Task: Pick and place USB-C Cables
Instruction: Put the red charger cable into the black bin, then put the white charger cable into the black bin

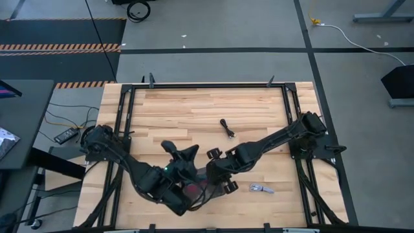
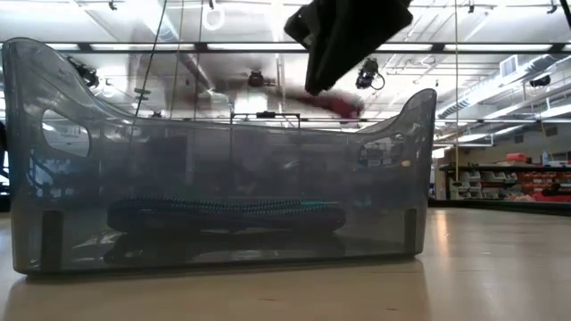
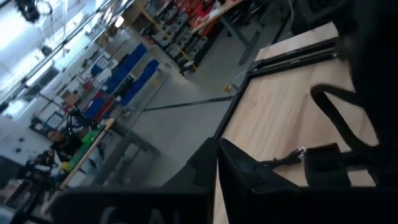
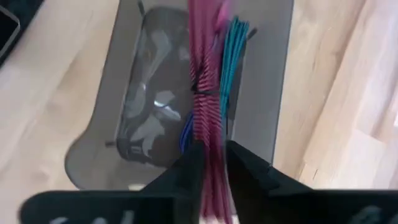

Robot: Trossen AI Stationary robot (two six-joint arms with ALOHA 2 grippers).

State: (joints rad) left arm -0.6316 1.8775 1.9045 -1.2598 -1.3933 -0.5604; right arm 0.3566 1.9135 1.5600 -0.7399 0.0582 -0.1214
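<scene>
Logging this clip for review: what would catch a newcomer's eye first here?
The red cable, pinched in the right gripper, hangs right above the grey tray, where a teal cable already lies. Out on the table, a black cable and a silver cable wait. The left gripper is raised beside the tray.

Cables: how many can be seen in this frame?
5: red cable in the right gripper over the tray; teal cable and blue cable inside it; black cable and silver cable on the table. The arms could hide more. The left gripper moves nearby.
</scene>
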